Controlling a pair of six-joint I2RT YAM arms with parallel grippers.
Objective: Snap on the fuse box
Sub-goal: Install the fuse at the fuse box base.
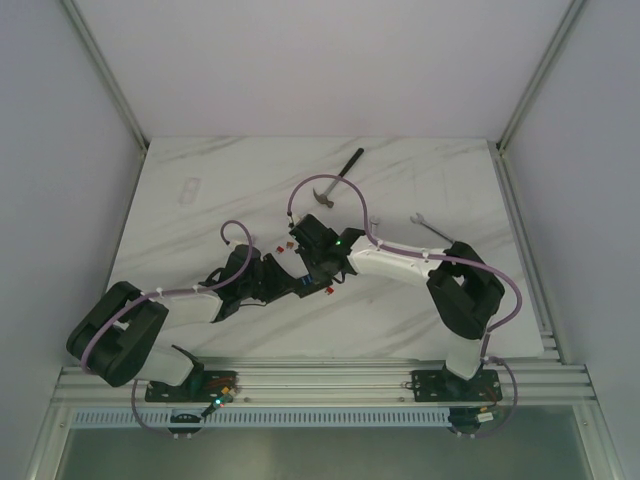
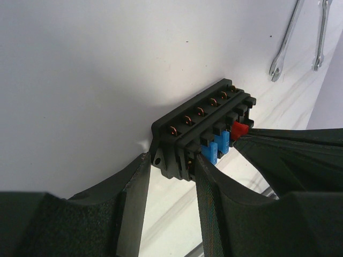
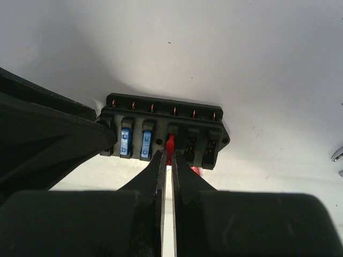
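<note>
The fuse box is a small black block with two blue fuses in its slots. My left gripper is shut on one end of it and holds it over the white table. In the right wrist view the fuse box faces me. My right gripper is shut on a red fuse at the fourth slot from the left. The two slots to its right show no fuse. From above, both grippers, left and right, meet at the fuse box in mid-table.
A hammer lies at the back centre. A wrench lies at the right, and also shows in the left wrist view. Tiny loose fuses lie by the grippers, one red. Metal frame rails edge the table.
</note>
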